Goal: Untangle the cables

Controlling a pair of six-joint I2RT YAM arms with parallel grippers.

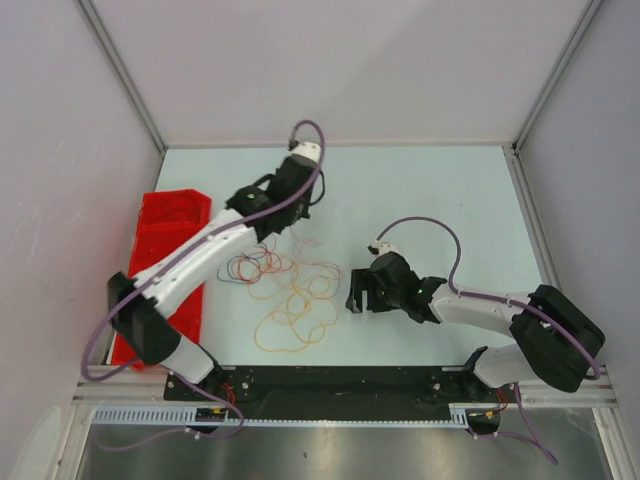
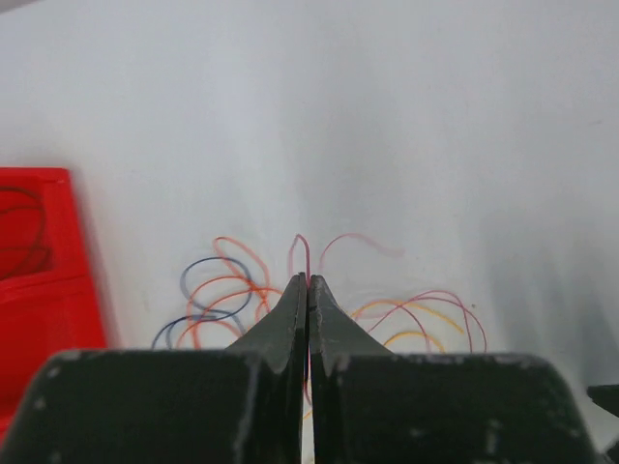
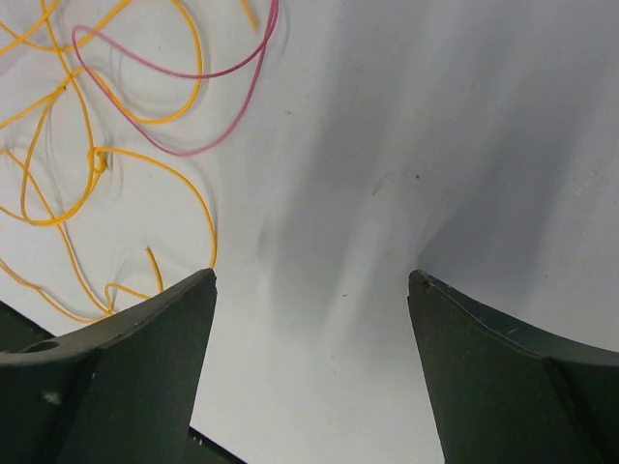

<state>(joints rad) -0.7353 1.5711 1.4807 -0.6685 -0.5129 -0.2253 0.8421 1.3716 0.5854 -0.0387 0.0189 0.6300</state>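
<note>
The cables lie as a heap of thin curly loops mid-table: orange ones nearest, blue-purple at the left, red towards the back. My left gripper hangs over the far side of the heap. In the left wrist view it is shut on a thin red cable that rises from between the fingertips. My right gripper is open and empty just right of the heap. In the right wrist view it is above bare table, with orange and red loops to its upper left.
A red bin stands at the left edge of the table, also in the left wrist view, with dark wire loops inside. White walls enclose the table on three sides. The arms' lilac hoses arc above the table.
</note>
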